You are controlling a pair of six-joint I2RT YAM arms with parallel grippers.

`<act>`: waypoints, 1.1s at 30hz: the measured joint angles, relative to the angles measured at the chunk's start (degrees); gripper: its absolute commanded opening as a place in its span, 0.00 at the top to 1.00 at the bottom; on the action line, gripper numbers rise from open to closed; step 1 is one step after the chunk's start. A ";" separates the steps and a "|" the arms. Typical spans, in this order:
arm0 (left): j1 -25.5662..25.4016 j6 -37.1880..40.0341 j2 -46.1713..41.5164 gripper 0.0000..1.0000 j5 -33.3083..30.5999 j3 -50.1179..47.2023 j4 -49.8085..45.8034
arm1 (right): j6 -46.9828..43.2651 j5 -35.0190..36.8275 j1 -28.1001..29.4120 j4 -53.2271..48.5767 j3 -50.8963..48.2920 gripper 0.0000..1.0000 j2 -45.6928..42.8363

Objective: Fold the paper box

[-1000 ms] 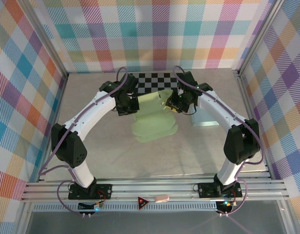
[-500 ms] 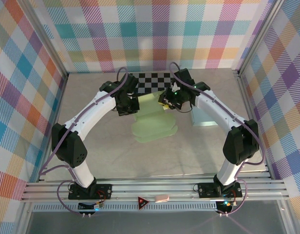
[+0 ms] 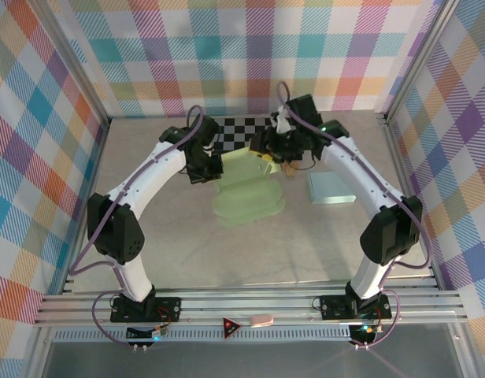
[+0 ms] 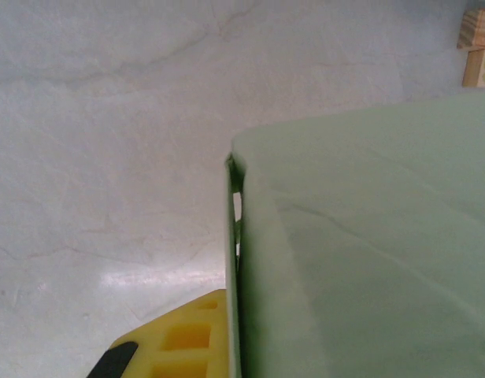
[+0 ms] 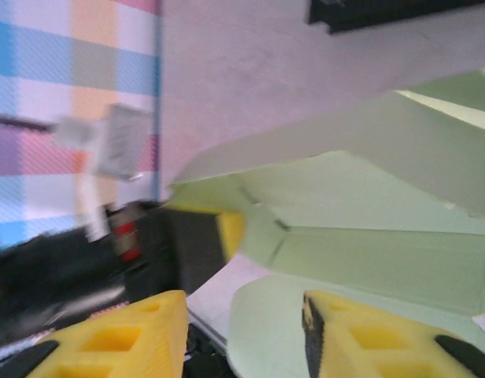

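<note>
left gripper [image 3: 209,168] pinched shut on paper box [image 3: 246,193] left wall — my right gripper [image 3: 268,157] jaws apart, holding nothing, far flap [image 5: 368,134] just ahead; i judge right nearer.

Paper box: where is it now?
Top view: paper box sits mid-table, just in front of the checkerboard, left gripper and right gripper at its far corners, light blue box to its right.

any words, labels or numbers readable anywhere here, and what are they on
No readable text.
Red triangular sign on the near rail: too small to read.
White tag, right wrist view: blurred.
Tan block: greenish mark, cut off at the frame edge, unreadable.
Paper box: no print.
</note>
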 measured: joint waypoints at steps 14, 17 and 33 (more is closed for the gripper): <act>6.38 13.92 9.46 1.00 13.05 13.68 -6.34 | -13.05 -22.82 -22.45 1.92 -2.49 0.59 4.28; 6.51 16.33 10.47 1.00 15.93 15.72 -7.69 | -15.47 -27.10 -21.77 2.86 -4.09 0.61 8.20; 6.67 18.82 12.81 1.00 18.51 17.59 -10.95 | -20.24 -32.98 -16.00 6.75 -10.38 0.62 7.17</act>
